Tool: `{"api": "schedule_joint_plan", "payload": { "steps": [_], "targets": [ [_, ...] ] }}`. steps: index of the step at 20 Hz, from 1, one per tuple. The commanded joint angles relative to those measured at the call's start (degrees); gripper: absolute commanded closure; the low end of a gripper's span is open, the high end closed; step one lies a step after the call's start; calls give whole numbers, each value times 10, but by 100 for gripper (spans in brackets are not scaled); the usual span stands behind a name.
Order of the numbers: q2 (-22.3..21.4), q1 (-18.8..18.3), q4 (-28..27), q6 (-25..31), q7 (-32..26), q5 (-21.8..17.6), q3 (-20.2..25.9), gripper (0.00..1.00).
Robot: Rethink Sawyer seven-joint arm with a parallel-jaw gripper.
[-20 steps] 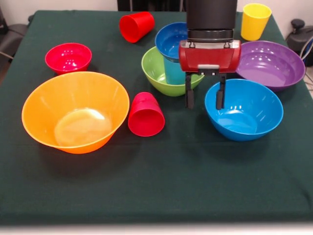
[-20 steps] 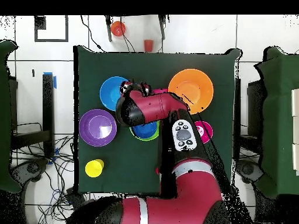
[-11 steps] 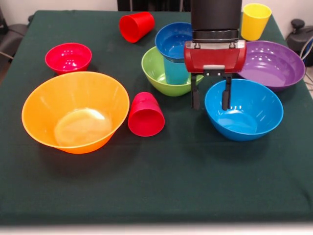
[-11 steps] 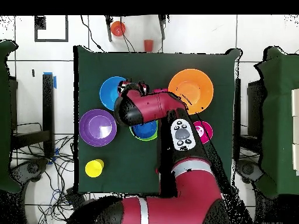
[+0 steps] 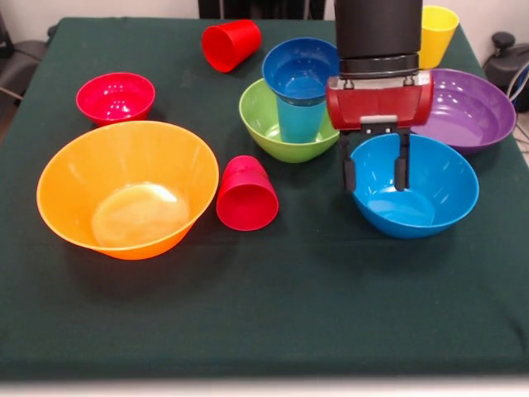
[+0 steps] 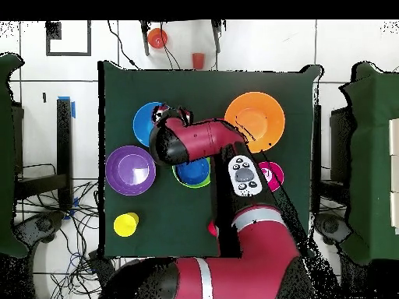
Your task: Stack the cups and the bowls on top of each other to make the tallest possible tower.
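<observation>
Gripper [image 5: 374, 172] parted wide, empty, straddling the near-left rim of the blue bowl [image 5: 421, 194]. Front shows a light blue cup [image 5: 299, 116] in the green bowl [image 5: 269, 124] mid-table, carrying a dark blue bowl [image 5: 297, 66]. Overhead partly hides that stack beneath the arm [image 6: 204, 144].

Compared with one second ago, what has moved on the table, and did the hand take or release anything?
In the front view, the hand slid right, from the gap beside the green bowl to the near-left rim of the medium blue bowl. It stays open and empty; nothing was taken or released. All cups and bowls, including the light blue cup stack in the green bowl, kept their places.
</observation>
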Motion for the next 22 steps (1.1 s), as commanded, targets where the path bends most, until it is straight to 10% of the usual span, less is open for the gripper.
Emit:
{"api": "schedule_joint_plan", "payload": {
  "steps": [1,22],
  "targets": [
    [74,-3,-4,60,-49,-38,40,0],
    [85,62,-37,8,-10,-40,-56,0]
  ]
}}
